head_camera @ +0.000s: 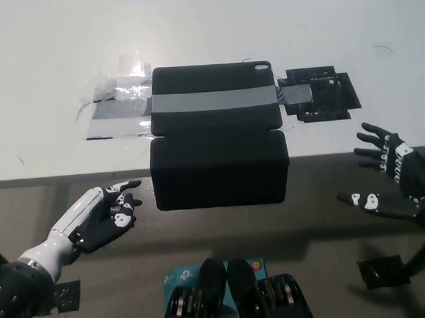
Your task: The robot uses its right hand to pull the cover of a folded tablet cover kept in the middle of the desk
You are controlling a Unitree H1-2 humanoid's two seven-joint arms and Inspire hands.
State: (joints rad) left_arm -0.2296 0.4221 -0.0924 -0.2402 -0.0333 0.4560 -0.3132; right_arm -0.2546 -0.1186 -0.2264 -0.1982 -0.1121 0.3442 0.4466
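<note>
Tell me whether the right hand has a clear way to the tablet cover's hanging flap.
Probably yes: the right hand is open, off to the side of the flap, with nothing between them.

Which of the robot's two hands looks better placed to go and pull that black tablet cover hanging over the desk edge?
Probably the left robot hand: it lies open nearer the tablet cover. The right robot hand is open farther off, by the picture's edge. Neither touches the cover.

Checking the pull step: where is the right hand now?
In the head view, the right hand is at the far right, open, by the desk edge, apart from the tablet cover.
</note>
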